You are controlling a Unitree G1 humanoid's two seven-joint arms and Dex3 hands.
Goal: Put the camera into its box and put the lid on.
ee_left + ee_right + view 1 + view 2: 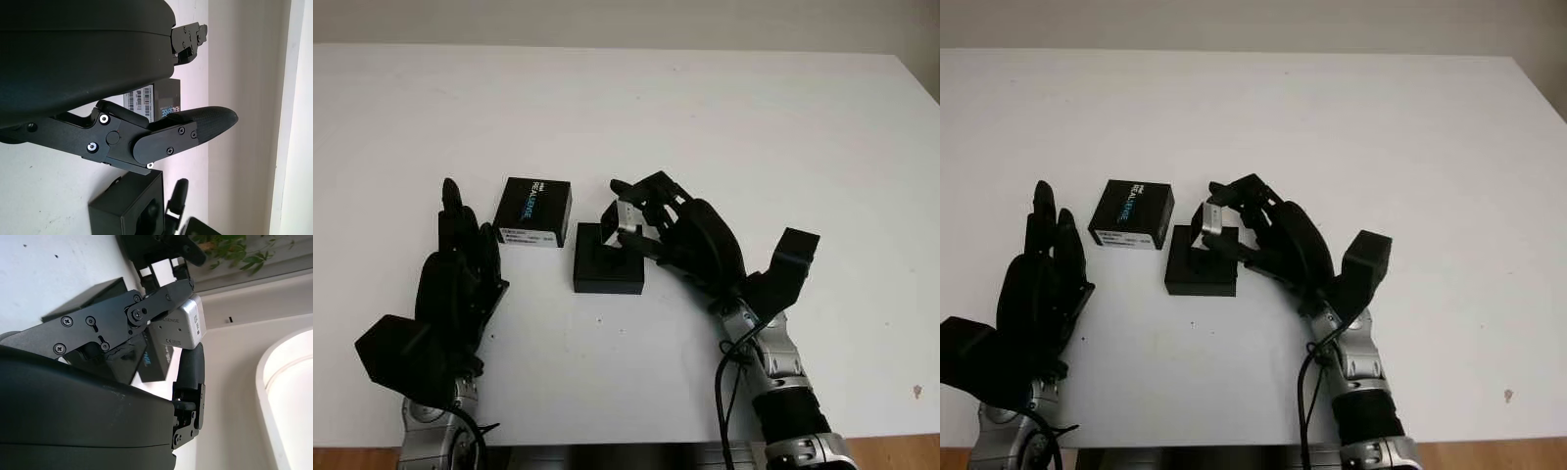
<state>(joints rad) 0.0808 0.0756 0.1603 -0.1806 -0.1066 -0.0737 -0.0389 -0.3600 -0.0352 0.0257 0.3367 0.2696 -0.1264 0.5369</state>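
The left hand [460,269] is open and sits on the near left part of the table [724,127], holding nothing; its fingertips point away from the robot, and the lid [534,211] lies just to the right of them. The right hand [661,230] reaches in from the near right and grasps the camera [628,217], a small silver block pinched between its fingers [188,364]. The camera is held directly above the far right corner of the open box [608,259], slightly beyond the dark recess in the box. The box is a black square tray lying between the two hands, nearer to the right hand. The coming move depends on this offset: the camera must travel a short way toward the robot and to the left, then descend, to meet the recess. Whether the camera's long axis is aligned with the recess cannot be determined. The lid, printed side up, lies just beside the box's far left corner, on the left hand's side.
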